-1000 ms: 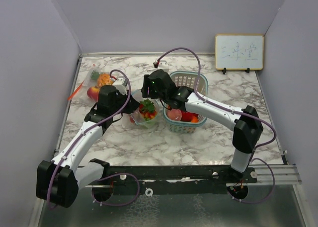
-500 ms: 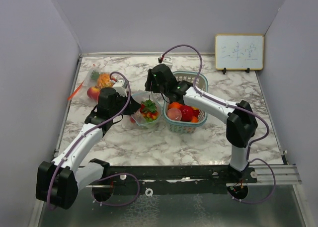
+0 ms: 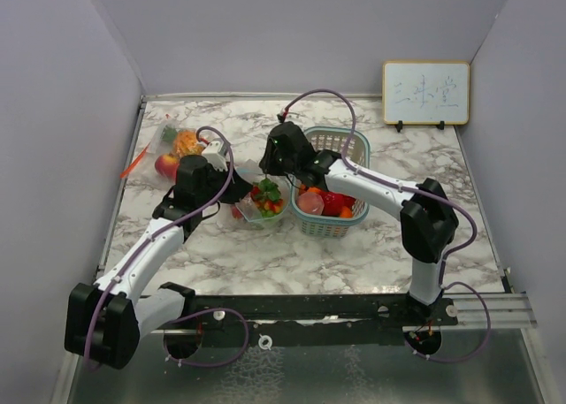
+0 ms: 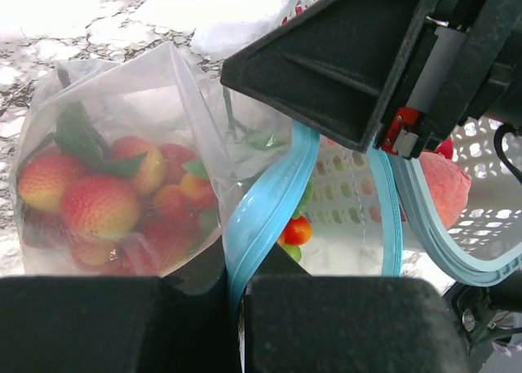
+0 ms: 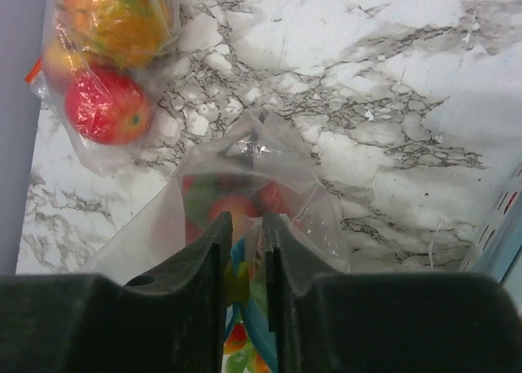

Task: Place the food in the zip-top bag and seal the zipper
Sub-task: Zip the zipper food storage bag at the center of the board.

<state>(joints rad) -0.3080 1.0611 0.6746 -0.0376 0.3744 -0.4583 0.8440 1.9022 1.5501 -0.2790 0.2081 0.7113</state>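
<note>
The right gripper (image 5: 245, 234) returned to the zip-top bag (image 4: 122, 87), its rim pinched between near-closed fingers, while the left gripper (image 4: 236, 287) clamped the opposite lip, sealing seemingly next.

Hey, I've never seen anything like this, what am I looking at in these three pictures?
It is two robot arms bolted to a marble table. The wide picture looks down from above; the other two come from a camera on each wrist. The left pincer is closed on the blue zipper rim of a clear zip-top bag holding toy food. The right pincer is nearly closed at the same bag's mouth, seemingly on the rim. Beside it stands a teal basket with more toy food. A second filled bag lies far left; a whiteboard stands at the back.
</note>
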